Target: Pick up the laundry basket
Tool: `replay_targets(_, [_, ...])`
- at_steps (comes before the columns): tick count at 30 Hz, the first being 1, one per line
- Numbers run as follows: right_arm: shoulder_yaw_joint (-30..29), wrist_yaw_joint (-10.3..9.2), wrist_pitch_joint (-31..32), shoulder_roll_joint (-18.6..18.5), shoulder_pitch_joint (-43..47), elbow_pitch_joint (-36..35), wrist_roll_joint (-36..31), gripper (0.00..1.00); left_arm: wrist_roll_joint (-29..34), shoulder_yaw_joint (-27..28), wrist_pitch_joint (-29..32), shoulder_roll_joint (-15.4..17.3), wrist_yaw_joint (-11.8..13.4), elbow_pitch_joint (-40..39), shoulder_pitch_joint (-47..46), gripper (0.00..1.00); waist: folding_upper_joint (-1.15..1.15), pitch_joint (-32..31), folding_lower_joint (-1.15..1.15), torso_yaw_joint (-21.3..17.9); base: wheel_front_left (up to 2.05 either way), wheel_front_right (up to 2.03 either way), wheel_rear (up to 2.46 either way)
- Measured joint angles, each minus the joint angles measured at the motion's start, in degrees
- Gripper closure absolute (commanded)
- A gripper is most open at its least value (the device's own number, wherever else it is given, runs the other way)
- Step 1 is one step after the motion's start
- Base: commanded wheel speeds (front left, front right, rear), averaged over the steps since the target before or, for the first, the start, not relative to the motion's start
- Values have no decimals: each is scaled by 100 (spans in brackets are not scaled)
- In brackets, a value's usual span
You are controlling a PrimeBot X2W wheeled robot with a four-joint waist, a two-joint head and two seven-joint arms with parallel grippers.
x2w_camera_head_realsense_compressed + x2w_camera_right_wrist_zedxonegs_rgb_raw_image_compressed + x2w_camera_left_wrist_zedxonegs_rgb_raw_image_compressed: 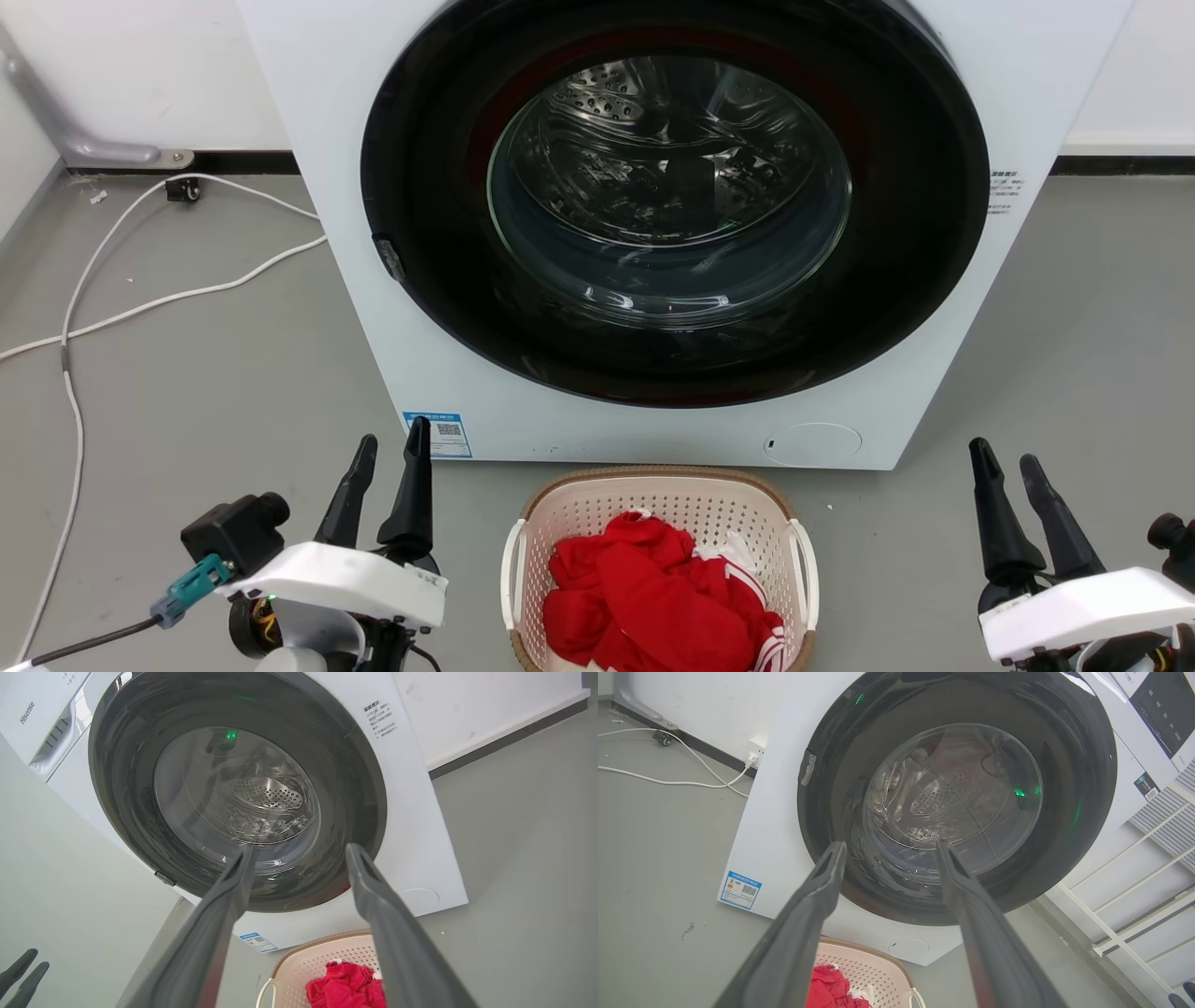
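Basket (597, 511) upright, handles (513, 562) left and right.

Smooth grey floor (187, 392), few small specks. White wall (140, 65) behind, dark baseboard (243, 163) along its foot. White front-loading washing machine (1027, 93) against wall. Its big dark round door (429, 187) is shut, glass centre showing steel drum (653, 159). Blue label (437, 434) low on front at left, round cover (812, 445) low at right. White cables (187, 297) trail over floor left of machine, plug in wall socket (751, 758). Grey pipe (56, 121) in left corner. White rail frame (1143, 925) right of machine. Even light, soft reflections on glass.
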Motion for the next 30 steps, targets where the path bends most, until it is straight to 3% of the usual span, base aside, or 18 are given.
replay_targets(19, [-45, 0, 48, 3, 200, -376, -1386, 0, 1191, -170, -291, 22, 59, 20, -51, 0, 0, -2, 0, 19, 0, 0, 0])
replay_targets(30, [-13, 1, 19, 7, 319, -582, -2416, 0, 2137, -372, -449, 109, 288, 37, -71, 0, 0, -11, 0, 54, 0, 0, 0])
